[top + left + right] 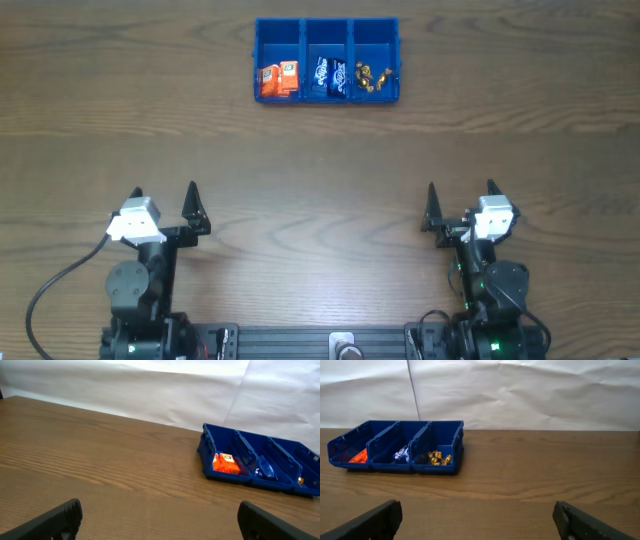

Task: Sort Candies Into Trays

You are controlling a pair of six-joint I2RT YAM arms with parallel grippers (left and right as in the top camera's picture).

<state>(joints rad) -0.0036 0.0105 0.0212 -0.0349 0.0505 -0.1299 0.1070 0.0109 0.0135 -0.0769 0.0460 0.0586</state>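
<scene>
A blue three-compartment tray stands at the far middle of the wooden table. Its left bin holds orange candy packs, the middle bin blue wrapped candies, the right bin gold wrapped candies. The same tray appears in the left wrist view with the orange packs, and in the right wrist view with the gold candies. My left gripper sits near the front left, open and empty. My right gripper sits near the front right, open and empty, far from the tray.
A white backdrop rises behind the table's far edge. Bare wood lies between the grippers and the tray. Both arm bases stand along the front edge.
</scene>
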